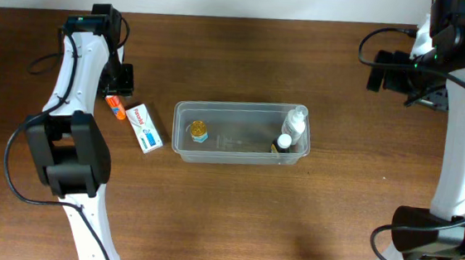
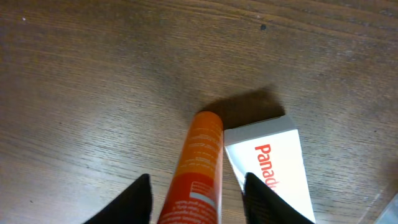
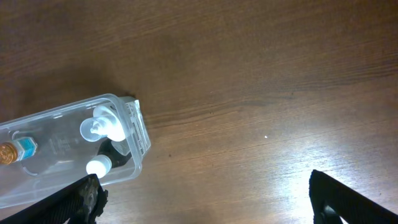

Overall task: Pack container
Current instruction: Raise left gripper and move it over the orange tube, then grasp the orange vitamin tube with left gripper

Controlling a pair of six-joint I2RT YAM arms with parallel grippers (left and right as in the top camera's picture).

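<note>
Overhead: container (image 1: pixel 236 139) sits mid-tabletop (image 1: pixel 333 221), long axis left-right. Yellow-capped jar (image 1: pixel 197 131) is at its left end, white bottle (image 1: pixel 297 123) and dark white-capped bottle (image 1: pixel 283 142) at its right end. The middle floor is bare, so that's the room left for packing.

Orange tube (image 2: pixel 198 162) and white box (image 2: pixel 273 162) lie outside, left of the container, with the box between tube and container and the box corner just beside the tube.

Left pincer (image 2: pixel 196 193): open, one finger each side of the tube, nothing gripped yet. Can't tell if the pads touch. Looks lined up for a side pinch on the tube.

Tight spot is the box-side finger, which hangs right over the box edge, so closing may nudge the box. The tube's other side is bare wood and free.

Right pincer (image 3: pixel 205 202): spread wide, empty, over bare tabletop right of the container and apart from its end wall. My read: it's parked clear, so the left arm has an open lane over the left rim to the middle.
</note>
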